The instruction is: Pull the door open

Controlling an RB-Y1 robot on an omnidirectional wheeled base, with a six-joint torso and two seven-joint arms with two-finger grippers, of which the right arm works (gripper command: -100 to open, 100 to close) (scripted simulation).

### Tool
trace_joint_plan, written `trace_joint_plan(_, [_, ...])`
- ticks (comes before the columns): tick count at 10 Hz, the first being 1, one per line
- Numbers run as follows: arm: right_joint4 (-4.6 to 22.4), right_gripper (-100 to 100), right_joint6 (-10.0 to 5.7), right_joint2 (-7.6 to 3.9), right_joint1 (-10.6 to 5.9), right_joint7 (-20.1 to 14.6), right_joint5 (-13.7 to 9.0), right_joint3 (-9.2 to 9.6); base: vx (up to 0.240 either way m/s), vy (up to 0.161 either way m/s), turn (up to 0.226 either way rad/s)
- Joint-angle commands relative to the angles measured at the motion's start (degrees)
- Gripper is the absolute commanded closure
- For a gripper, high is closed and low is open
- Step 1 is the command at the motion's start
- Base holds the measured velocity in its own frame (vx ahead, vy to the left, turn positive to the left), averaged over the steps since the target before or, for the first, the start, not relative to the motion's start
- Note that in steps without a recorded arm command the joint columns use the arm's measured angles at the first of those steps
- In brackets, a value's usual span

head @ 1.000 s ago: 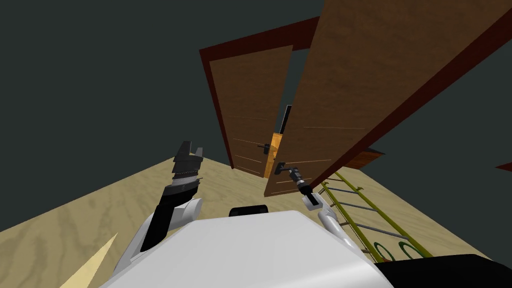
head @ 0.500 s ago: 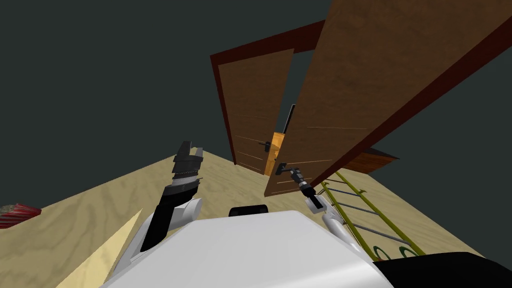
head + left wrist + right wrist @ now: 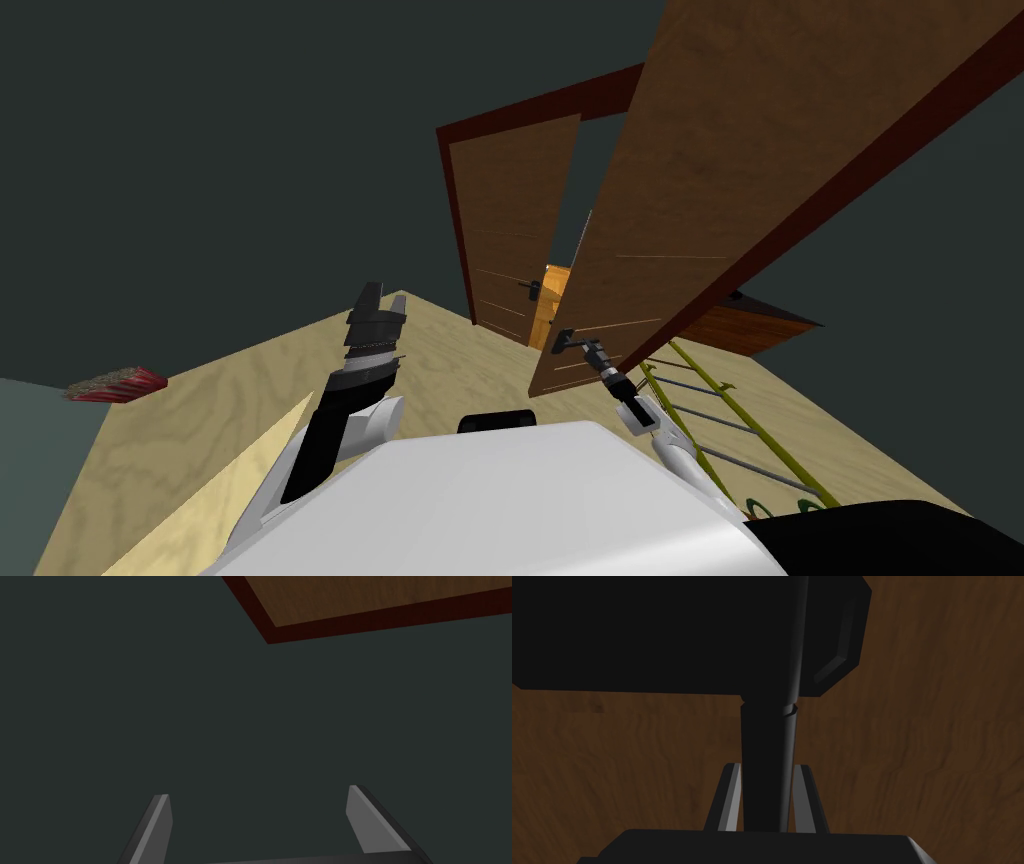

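The big brown wood-grain door (image 3: 720, 190) fills the space ahead and to the robot's right, standing ajar in its dark red frame (image 3: 850, 180), with its handle edge nearest the robot. Past that edge stands a second brown door (image 3: 510, 230) with a small dark handle of its own, and an orange panel (image 3: 553, 300) shows in the gap between them. Pale wood-grain floor (image 3: 250, 400) spreads below, with a yellow-green ladder-like rack (image 3: 735, 420) lying on the right and a small red item (image 3: 112, 385) far off on the left. In the head view the right gripper (image 3: 583, 346) sits at the black handle (image 3: 563, 338), too small there to read the grip; its wrist view shows both light grey fingers (image 3: 730, 796) pressed against the lever's sides. The left gripper (image 3: 384, 296) is raised well clear of the door, fingers spread wide, holding nothing, facing a dark grey wall (image 3: 200, 701).
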Motion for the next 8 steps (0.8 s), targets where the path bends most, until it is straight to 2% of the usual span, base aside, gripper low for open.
trace_joint_plan(1, [0.1, 100, -1.6, -0.14, 0.48, -0.6, 0.4, 0.5, -0.155, -0.082, 0.109])
trace_joint_plan(2, [0.2, 100, -0.79, -0.3, 0.14, -0.4, 0.1, 0.06, -0.063, -0.039, 0.02])
trace_joint_plan(3, [0.9, 100, -2.47, -0.68, 0.65, -1.0, 0.6, -0.12, -0.147, -0.048, 0.192])
trace_joint_plan(8, [2.5, 100, -7.24, -1.75, 1.87, -2.6, 1.8, -0.82, -0.219, -0.1, 0.158])
